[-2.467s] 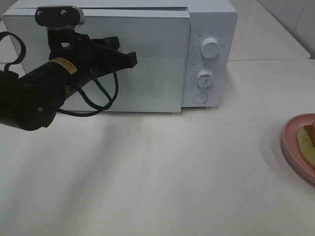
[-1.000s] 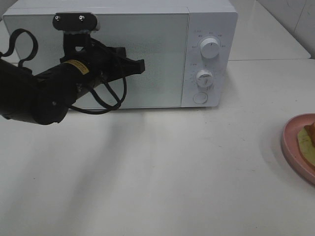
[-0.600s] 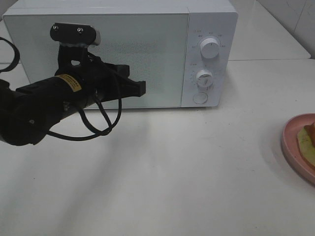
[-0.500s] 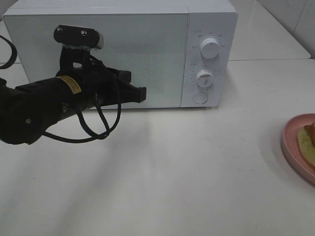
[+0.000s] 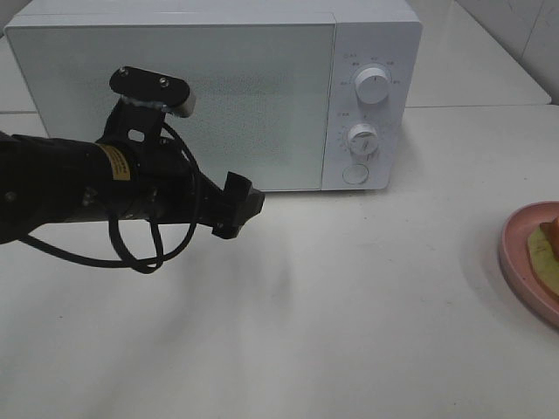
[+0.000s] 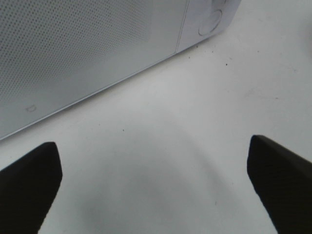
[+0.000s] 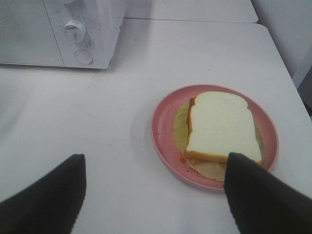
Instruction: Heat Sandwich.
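Note:
The sandwich point(image 7: 220, 127), white bread over a pale yellow-green layer, lies on a round pink plate point(image 7: 163, 127). In the high view only its edge point(image 5: 548, 251) shows on the plate point(image 5: 515, 262) at the right border. My right gripper point(image 7: 151, 200) hovers open just short of the plate, with nothing between its fingers. The white microwave point(image 5: 218, 87) stands at the back with its door shut. My left gripper point(image 5: 238, 206) hangs in front of the door's lower right, low over the table. In the left wrist view its fingers point(image 6: 29, 183) stand wide open and empty.
Two knobs point(image 5: 373, 85) and a round button point(image 5: 354, 174) sit on the microwave's right panel. White table point(image 5: 349, 305) lies between microwave and plate. The table's right edge point(image 7: 285, 63) runs close behind the plate.
The microwave door, slightly ajar at first, is shut. My left arm has drawn back from the door, down and to the right, and its jaws have opened.

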Controlling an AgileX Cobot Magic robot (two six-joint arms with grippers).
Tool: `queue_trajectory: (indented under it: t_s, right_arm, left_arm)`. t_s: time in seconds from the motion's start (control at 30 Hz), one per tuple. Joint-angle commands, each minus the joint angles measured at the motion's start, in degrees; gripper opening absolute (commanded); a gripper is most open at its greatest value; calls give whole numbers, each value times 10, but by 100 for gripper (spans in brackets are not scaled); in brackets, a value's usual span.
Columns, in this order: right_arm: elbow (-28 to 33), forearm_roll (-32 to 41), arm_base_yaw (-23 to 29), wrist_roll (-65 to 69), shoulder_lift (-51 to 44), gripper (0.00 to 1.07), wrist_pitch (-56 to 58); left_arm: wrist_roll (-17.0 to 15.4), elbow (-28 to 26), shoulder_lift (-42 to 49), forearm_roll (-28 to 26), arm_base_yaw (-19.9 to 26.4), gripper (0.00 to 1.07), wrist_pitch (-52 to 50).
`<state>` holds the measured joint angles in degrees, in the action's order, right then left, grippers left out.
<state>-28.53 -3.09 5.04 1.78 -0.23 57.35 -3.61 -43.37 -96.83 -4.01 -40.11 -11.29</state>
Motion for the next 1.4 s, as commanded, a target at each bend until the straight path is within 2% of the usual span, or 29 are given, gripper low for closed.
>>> queue_trajectory:
  t_s: [0.03, 0.07, 0.17, 0.2, 0.23, 0.33, 0.47, 0.53, 0.8, 0.93, 1.0, 1.03, 1.13, 1.23, 1.3, 1.4]
  right_arm:
    - [1, -1, -5, 1, -16, 75, -3]
    - [1, -1, -5, 1, -16, 75, -3]
    - [1, -1, -5, 1, -16, 75, -3]
    - [1, -1, -5, 1, -16, 75, -3]
    - [1, -1, -5, 1, -16, 75, -3]
    - [1, -1, -5, 1, -16, 75, -3]
    - [1, -1, -5, 1, -16, 75, -3]
    - [1, -1, -5, 1, -16, 75, -3]
    - [1, -1, -5, 1, -16, 75, -3]
    - [1, -1, -5, 1, -16, 75, -3]
    - [1, -1, -5, 1, -16, 75, -3]
    - [1, -1, -5, 1, -16, 75, -3]
    - [1, -1, -5, 1, -16, 75, -3]
    - [1, -1, -5, 1, -16, 75, -3]
    - [1, -1, -5, 1, -16, 75, -3]
    - [1, -1, -5, 1, -16, 75, -3]
  left_arm:
    - [-5, -4, 20, 3, 1, 99, 59]
    - [-5, -12, 28, 3, 2, 99, 104]
    - [-5, -25, 30, 3, 2, 98, 154]
    - [-5, -48, 30, 3, 2, 98, 220]
    - [-5, -48, 30, 3, 2, 98, 220]
    - [-5, -99, 30, 7, 2, 98, 365]
    - [-5, -145, 30, 11, 2, 98, 457]
    - [-5, -183, 30, 13, 2, 98, 544]
    - [-6, -227, 30, 36, 6, 98, 655]
    - [-5, -228, 37, 28, 41, 98, 704]
    - [-5, -228, 56, 21, 78, 98, 729]
    - [-5, -228, 56, 21, 78, 98, 729]
    - [-5, -228, 96, 11, 135, 98, 749]
    - [-4, -228, 114, 6, 164, 98, 759]
    - [-3, -226, 139, 5, 213, 98, 775]
    - [-3, -221, 155, 5, 240, 98, 787]
